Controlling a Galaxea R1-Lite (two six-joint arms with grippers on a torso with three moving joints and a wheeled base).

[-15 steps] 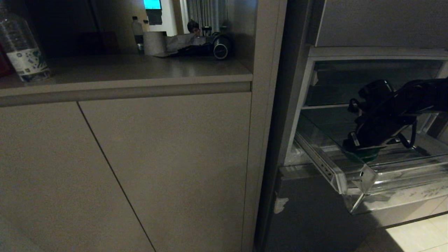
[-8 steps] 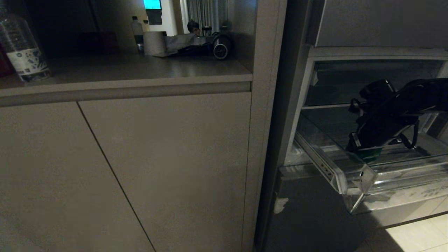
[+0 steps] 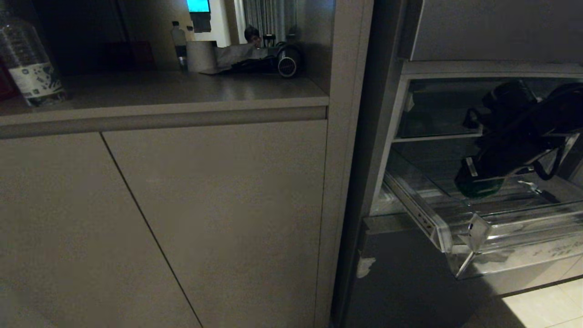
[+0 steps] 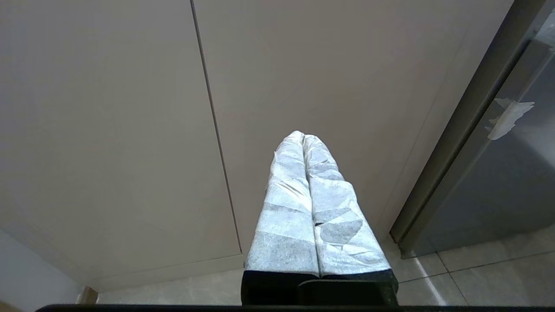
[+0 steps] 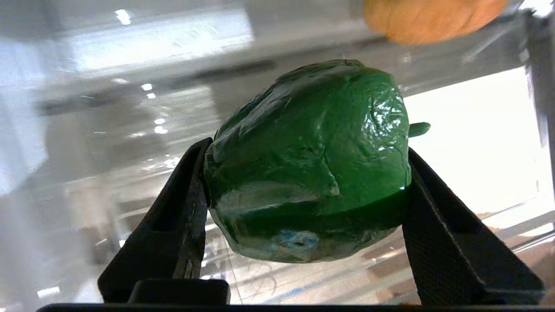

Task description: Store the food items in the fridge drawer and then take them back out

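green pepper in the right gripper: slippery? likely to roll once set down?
Probably somewhat slippery: the green pepper has a glossy, wet-looking skin. The right gripper grips its widest part, so it looks firm rather than squashy. Its rounded, lumpy body could rock or roll on the clear fridge drawer.

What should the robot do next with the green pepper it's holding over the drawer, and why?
Probably lift a bit more and draw back out. The right end effector is clamped on the green pepper, just above the open fridge drawer, so clearing its front wall comes first. The potato lies in the drawer.
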